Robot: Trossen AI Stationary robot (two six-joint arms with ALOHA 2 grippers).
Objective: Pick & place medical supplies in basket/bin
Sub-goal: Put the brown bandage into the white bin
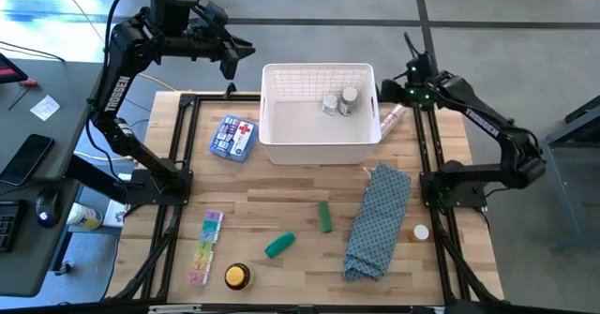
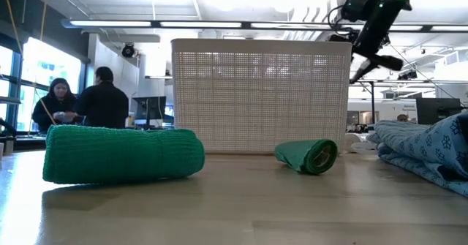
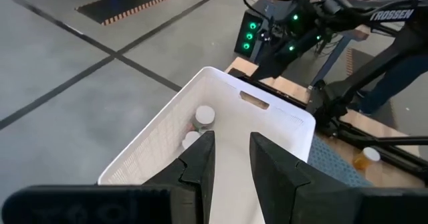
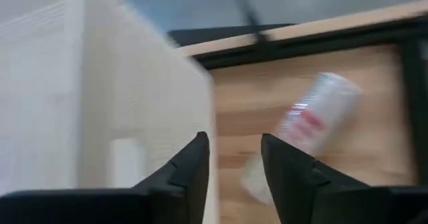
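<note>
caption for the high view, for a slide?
Two bottles in the basket; tube beside it, other supplies spread on the table.

Two white-capped bottles (image 1: 340, 101) stand in the white basket (image 1: 317, 148); a pinkish tube (image 1: 391, 121) lies just beside its right wall, under the right hand (image 1: 409, 78), while the left hand (image 1: 232, 64) hangs past the basket's far-left corner

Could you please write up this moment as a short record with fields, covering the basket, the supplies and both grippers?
basket: white basket at the table's far middle
in basket: two white-capped bottles
beside basket: pinkish tube lying on the table at its right side
still on table: red-cross pack, pill organiser, yellow tin, two green rolls, small bottle, blue cloth
left gripper: past the basket's far-left corner, fingers apart, empty
right gripper: open, empty, over the basket's right edge near the pinkish tube
</note>
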